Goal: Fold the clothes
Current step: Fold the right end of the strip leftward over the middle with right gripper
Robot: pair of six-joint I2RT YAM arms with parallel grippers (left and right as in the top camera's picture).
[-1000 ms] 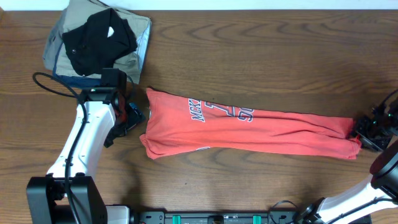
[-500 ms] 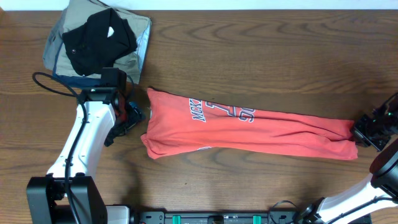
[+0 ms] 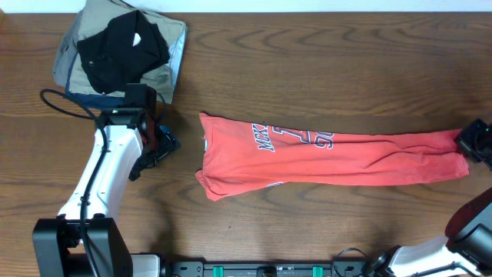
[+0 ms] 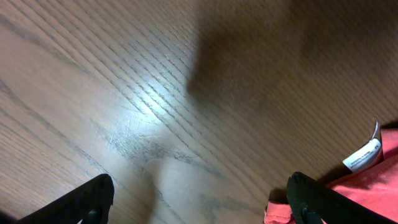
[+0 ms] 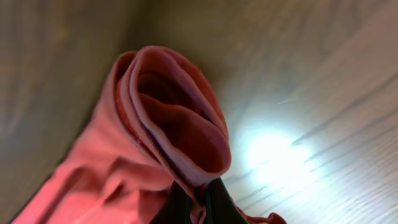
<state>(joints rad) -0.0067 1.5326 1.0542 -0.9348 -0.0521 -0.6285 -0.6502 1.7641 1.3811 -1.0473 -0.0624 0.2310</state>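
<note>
- We are seeing the red shirt (image 3: pixel 323 158) lying on the wooden counter (image 3: pixel 307 69), pulled out into one long, narrow band running left to right.
- Its wider end is sitting near the middle of the counter, with the block lettering (image 3: pixel 296 140) facing up.
- Its narrow end is reaching the right edge of the overhead view, where the right arm (image 3: pixel 478 143) is meeting it.
- The right wrist camera is showing us the jaws clenched on a bunched roll of red cloth (image 5: pixel 168 124), with the folds curling above the pinch.
- The left arm (image 3: pixel 108 177) is hanging over bare wood just left of the shirt, apart from it.
- Its jaws are standing released and spread wide, with nothing between them.
- In the left wrist view we are catching a corner of the shirt and its white tag (image 4: pixel 362 155) beside one fingertip (image 4: pixel 323 202).
- A pile of folded garments (image 3: pixel 115 50), a black one on top, is resting at the far left corner, well apart from the shirt.
</note>
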